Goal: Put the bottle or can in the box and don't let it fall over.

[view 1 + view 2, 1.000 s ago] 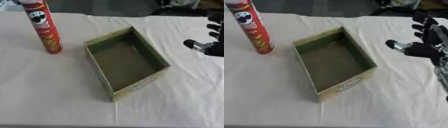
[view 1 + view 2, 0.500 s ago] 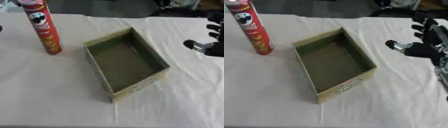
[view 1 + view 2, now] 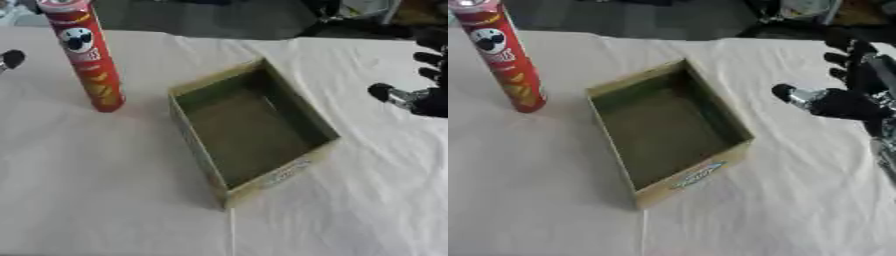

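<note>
White cloth point(image 3: 105, 190); mascot-faced red can point(image 3: 86, 55)

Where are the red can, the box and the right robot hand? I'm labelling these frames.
red can point(image 3: 87, 60): left eye view, middle of its red side.
box point(image 3: 697, 176): right eye view, near outer wall.
right robot hand point(image 3: 846, 102): right eye view, black palm.

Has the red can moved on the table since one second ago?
No. The red can stands upright at the same spot, left of the box, with the same gap to the box's near corner in both eye views.
</note>
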`<state>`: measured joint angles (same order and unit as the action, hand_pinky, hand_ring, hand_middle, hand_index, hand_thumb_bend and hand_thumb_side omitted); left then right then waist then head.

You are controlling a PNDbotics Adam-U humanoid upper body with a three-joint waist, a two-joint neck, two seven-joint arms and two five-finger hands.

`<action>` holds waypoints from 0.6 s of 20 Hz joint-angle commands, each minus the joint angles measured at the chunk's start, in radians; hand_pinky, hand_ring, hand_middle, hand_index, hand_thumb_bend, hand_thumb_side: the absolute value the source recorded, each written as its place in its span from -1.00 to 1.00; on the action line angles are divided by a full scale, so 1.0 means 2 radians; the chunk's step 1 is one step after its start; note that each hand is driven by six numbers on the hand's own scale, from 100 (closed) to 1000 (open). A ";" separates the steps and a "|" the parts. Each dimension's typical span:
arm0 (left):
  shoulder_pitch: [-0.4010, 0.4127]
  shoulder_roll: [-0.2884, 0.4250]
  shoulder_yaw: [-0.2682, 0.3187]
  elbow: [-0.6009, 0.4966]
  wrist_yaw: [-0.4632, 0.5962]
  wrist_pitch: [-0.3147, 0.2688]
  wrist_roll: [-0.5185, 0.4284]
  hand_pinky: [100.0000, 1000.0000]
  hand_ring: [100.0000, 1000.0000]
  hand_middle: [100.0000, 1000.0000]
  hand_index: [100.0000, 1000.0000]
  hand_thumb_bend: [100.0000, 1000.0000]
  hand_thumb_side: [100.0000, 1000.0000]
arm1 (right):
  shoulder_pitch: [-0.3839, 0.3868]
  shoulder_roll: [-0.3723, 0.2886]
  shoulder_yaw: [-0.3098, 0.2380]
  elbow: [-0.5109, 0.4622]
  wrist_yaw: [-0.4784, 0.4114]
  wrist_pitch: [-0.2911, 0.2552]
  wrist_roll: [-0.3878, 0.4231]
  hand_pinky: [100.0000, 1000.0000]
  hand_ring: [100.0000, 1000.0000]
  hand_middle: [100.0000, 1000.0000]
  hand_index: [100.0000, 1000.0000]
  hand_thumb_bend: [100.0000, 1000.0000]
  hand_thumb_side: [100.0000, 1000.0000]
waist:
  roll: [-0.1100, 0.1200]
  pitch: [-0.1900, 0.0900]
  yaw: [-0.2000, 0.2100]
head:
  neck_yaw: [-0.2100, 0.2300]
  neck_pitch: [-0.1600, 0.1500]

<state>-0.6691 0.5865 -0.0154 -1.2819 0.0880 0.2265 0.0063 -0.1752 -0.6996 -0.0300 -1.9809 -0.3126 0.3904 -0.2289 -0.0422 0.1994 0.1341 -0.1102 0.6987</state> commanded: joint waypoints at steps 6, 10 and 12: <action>-0.029 0.005 -0.019 0.012 0.009 -0.047 -0.055 0.65 1.00 0.99 0.84 0.51 -0.40 | -0.008 -0.012 -0.002 -0.009 -0.003 0.000 0.004 0.96 0.94 0.91 1.00 0.23 -1.00 | 0.002 -0.003 -0.005 | 0.004 -0.009; -0.040 0.007 -0.012 0.033 0.005 -0.054 -0.083 0.65 1.00 0.98 0.84 0.51 -0.40 | -0.009 -0.012 -0.002 -0.009 -0.004 -0.001 0.005 0.96 0.94 0.90 1.00 0.23 -1.00 | 0.002 -0.001 -0.006 | 0.004 -0.009; -0.047 0.009 -0.008 0.043 0.000 -0.055 -0.097 0.64 1.00 0.96 0.84 0.50 -0.40 | -0.010 -0.012 -0.002 -0.009 -0.004 -0.001 0.006 0.96 0.94 0.90 1.00 0.23 -1.00 | 0.003 -0.001 -0.006 | 0.004 -0.009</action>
<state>-0.7415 0.5778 -0.0468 -1.1964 0.0925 0.1201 -0.1697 -0.1841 -0.6996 -0.0247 -1.9810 -0.3144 0.3908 -0.2214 -0.0396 0.2107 0.1230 -0.1045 0.6911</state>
